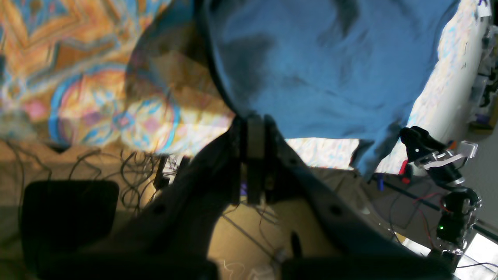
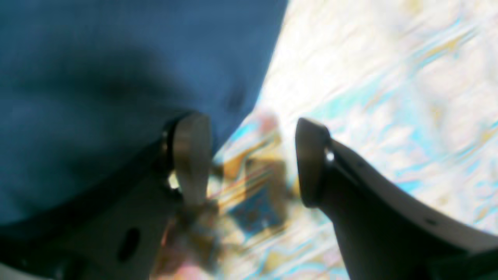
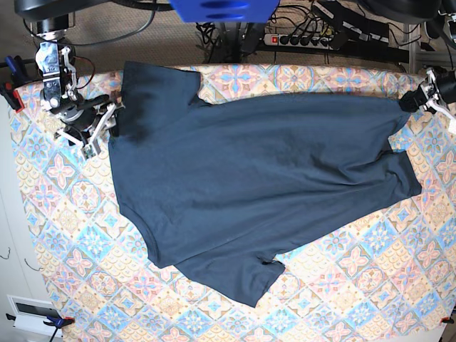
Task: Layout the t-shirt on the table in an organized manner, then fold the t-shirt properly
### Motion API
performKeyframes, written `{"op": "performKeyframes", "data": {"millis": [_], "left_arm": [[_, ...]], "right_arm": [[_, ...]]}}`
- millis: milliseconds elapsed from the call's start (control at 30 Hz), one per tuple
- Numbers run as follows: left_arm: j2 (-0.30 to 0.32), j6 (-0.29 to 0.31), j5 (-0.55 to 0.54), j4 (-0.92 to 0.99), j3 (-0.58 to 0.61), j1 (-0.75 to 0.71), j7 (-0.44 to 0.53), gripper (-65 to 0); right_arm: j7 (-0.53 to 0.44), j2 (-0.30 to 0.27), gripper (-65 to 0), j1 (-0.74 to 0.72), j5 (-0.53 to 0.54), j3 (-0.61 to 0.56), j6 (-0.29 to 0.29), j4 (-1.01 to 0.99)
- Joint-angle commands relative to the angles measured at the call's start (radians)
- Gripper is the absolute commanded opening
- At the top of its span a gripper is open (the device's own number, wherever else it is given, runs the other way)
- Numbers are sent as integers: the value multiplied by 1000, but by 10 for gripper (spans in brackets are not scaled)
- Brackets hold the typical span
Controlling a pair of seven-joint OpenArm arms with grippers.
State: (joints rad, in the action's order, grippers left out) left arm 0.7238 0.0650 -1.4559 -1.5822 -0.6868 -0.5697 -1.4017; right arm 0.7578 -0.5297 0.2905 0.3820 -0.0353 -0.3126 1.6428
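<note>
shirt: t-shirt spread over table, long axis left-right, sagging toward lower middle
right gripper: upper left, jaws wide and holding nothing, straddling shirt's edge, one finger above the cloth
left gripper: upper right, clamped on shirt corner
nearer arm: a tie, one at each end
</note>
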Motion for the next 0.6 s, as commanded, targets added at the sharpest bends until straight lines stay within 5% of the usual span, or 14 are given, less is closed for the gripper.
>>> {"op": "performKeyframes", "data": {"millis": [0, 300, 467, 567], "left_arm": [[27, 3, -16, -13, -12, -13, 5, -650], [20, 3, -10, -13, -12, -88, 5, -650], [20, 0, 53, -13, 8, -109, 5, -650], [20, 0, 171, -13, 51, -108, 5, -650]], "right_arm": [[-4, -19, -317, -7, 8, 8, 3, 32], [36, -19, -317, 111, 16, 2, 0, 113], [95, -19, -321, 120, 96, 7, -142, 104], [122, -19, -358, 117, 114, 2, -156, 104]]}}
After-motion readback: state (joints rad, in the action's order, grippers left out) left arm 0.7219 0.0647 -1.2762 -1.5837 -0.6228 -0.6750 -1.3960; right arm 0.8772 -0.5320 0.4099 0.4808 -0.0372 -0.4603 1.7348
